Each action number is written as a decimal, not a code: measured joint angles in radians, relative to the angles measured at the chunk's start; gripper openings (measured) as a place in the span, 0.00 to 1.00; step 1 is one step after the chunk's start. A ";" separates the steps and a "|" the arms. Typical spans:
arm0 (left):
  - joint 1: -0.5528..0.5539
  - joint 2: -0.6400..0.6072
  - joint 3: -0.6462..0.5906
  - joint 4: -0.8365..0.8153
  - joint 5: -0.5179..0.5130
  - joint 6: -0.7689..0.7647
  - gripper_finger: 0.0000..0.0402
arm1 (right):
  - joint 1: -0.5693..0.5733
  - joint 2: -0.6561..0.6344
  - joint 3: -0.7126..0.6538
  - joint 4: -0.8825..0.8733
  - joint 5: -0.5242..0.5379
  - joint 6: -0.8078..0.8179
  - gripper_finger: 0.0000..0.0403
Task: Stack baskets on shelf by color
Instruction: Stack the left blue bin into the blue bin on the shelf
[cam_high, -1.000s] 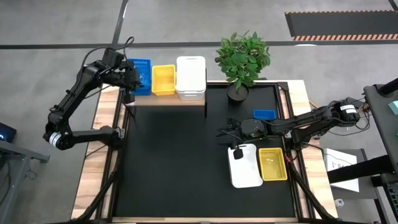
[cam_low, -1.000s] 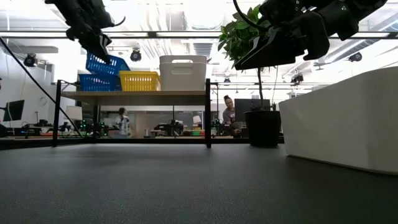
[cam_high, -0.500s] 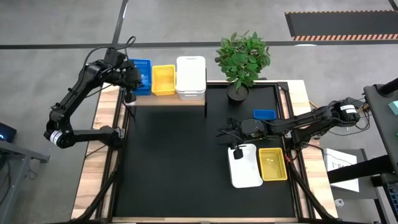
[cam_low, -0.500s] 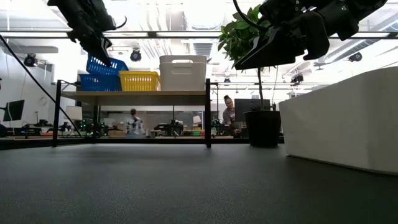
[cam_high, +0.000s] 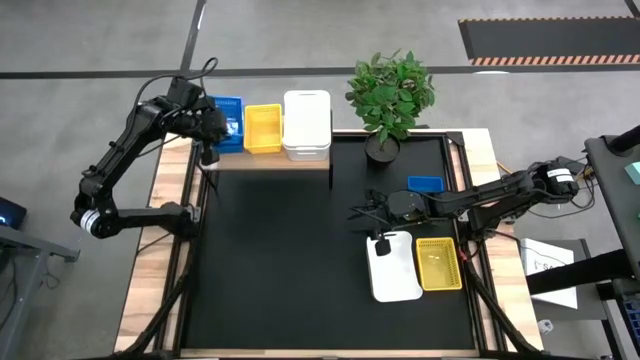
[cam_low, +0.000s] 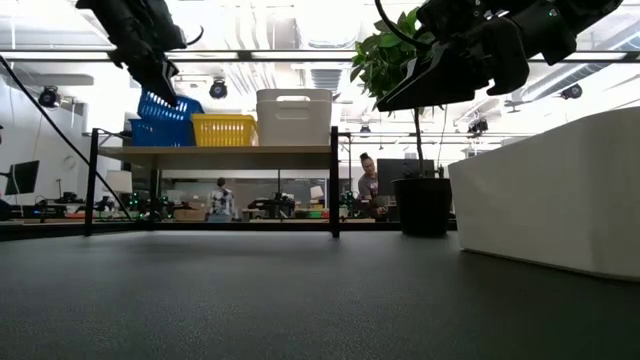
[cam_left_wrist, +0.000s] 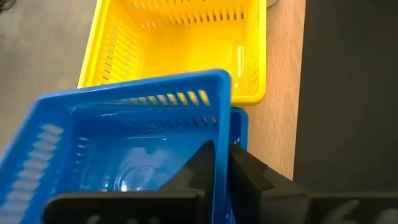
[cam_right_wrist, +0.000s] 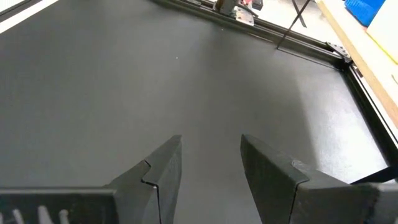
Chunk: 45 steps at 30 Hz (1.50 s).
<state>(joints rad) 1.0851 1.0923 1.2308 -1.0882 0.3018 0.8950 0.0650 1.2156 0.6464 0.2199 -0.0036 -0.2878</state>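
Now, what I see:
Left gripper (cam_left_wrist: 221, 171): fingers pinched on the wall of a tilted blue basket (cam_left_wrist: 124, 137), over another blue basket on the shelf (cam_high: 300, 163).
Right gripper (cam_right_wrist: 208, 162): fingers apart, holding nothing, above the black table (cam_high: 290, 270).
Yellow basket (cam_high: 263, 128): on the shelf, beside the blue ones.

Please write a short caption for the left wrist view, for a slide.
Left gripper pinches the wall of a tilted blue basket beside the yellow basket on the wooden shelf.

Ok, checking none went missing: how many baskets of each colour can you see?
Blue: 3 (blue held basket, blue shelf basket, blue table basket)
Yellow: 2 (yellow shelf basket, yellow table basket)
White: 2 (white shelf basket, white table basket)
Total: 7 visible; any nested inside others would be hidden.
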 joint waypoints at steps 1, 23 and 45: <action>0.000 0.000 0.000 0.000 0.000 -0.007 0.07 | 0.000 0.000 0.000 0.001 0.000 0.000 0.38; 0.000 0.053 -0.010 0.080 -0.136 -0.275 0.18 | 0.000 0.000 0.000 0.002 0.001 -0.001 0.38; -0.014 0.101 -0.011 -0.052 -0.131 -0.155 0.07 | 0.000 0.000 0.000 0.002 0.003 0.000 0.38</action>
<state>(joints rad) 1.0710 1.1933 1.2194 -1.1405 0.1704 0.7400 0.0650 1.2156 0.6464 0.2214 -0.0010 -0.2882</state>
